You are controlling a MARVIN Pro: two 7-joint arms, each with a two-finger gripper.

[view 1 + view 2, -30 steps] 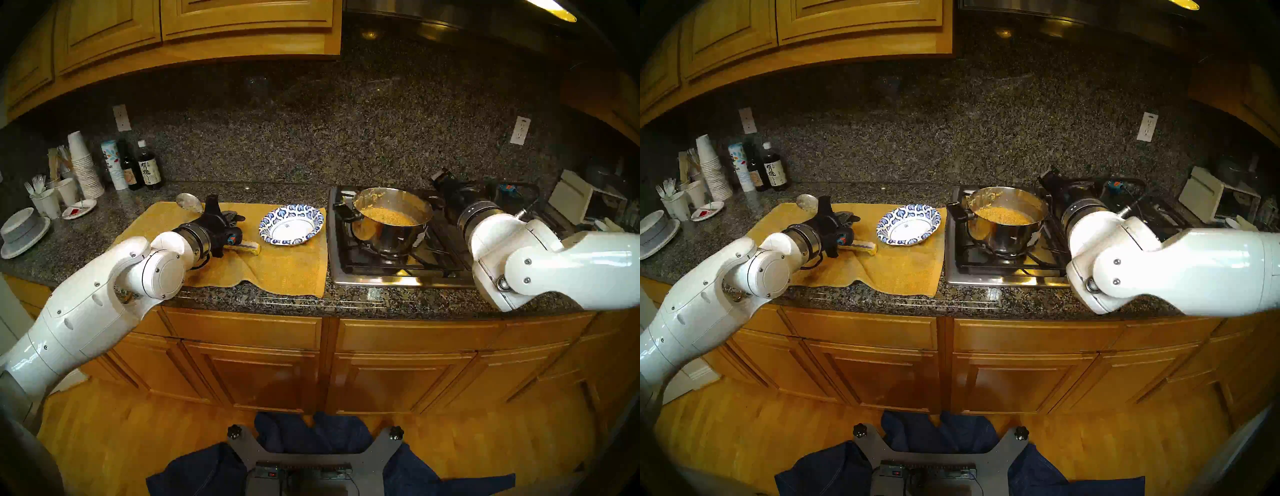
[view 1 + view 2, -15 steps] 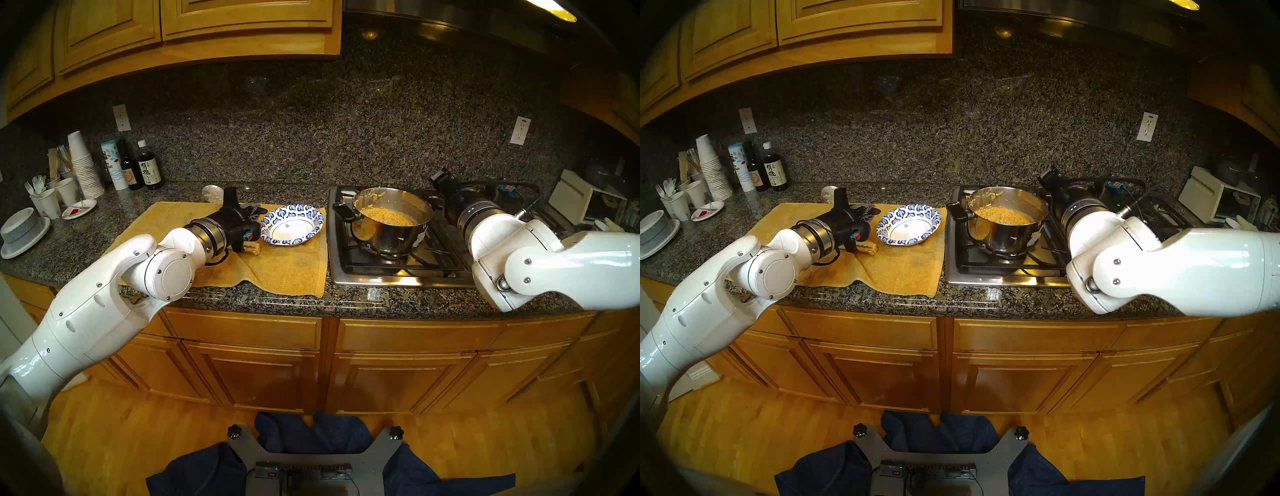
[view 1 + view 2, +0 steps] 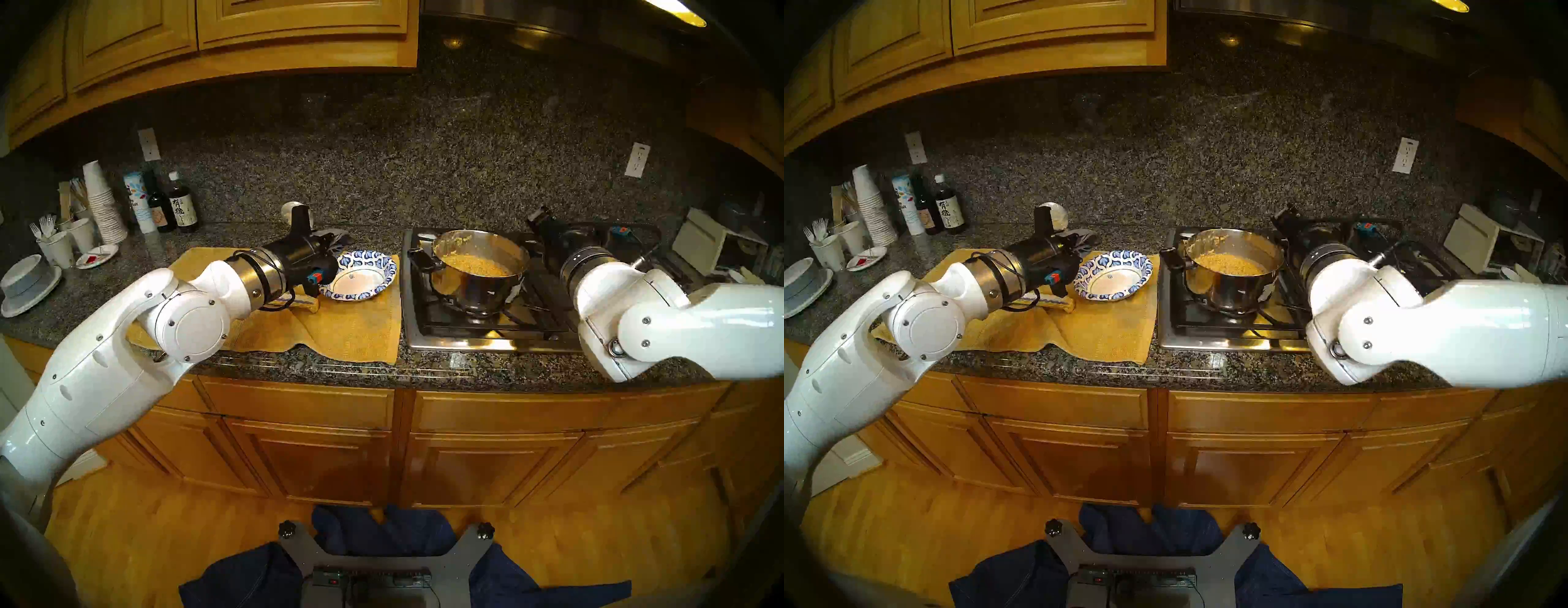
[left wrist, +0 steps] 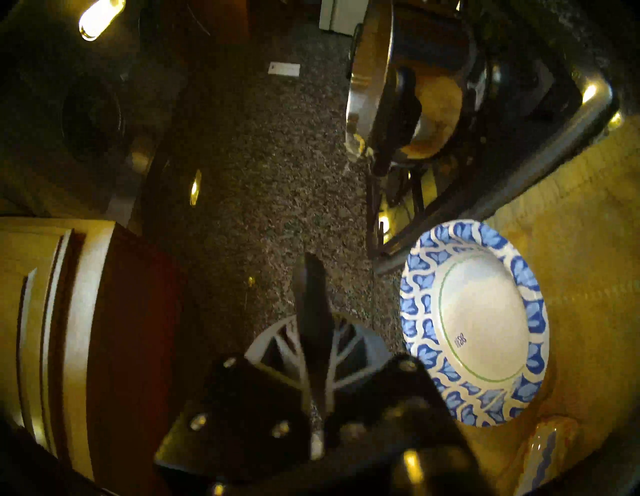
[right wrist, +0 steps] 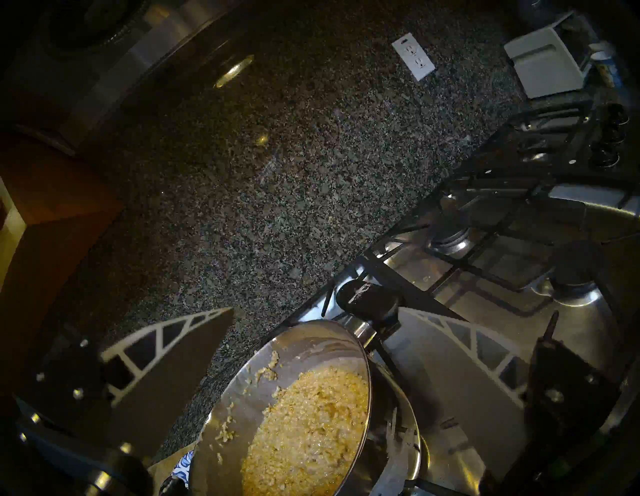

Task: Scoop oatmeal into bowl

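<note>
**Steel pot holds the oatmeal; patterned bowl waits beside the hob**

Tan, grainy oatmeal (image 3: 477, 263) lies in the steel pot (image 3: 479, 293), with some smeared on the inner wall. The pot stands on the front left burner of the gas hob (image 3: 488, 333). Just left of the hob, the blue-and-white bowl (image 3: 384, 264) sits on a yellow towel (image 3: 352, 331) spread over the granite counter (image 3: 339, 370). The bowl's white centre has a green ring and a small dark mark.

The left jaws are closed and sit above the towel at the bowl's left rim, at about the height of the pot's rim. They point across toward the pot. A metal spoon (image 3: 291, 210) is gripped in them. Its bowl sticks up toward the backsplash behind the wrist, and its handle is hidden by the hand. Below the left wrist, the end of a painted spoon rest (image 3: 306, 302) lies on the towel.

The right jaws stand wide open at the far right side of the pot. In the right wrist view, the pot's black handle (image 5: 367, 301) lies between the two fingers. Whether either finger touches it cannot be told.
</note>
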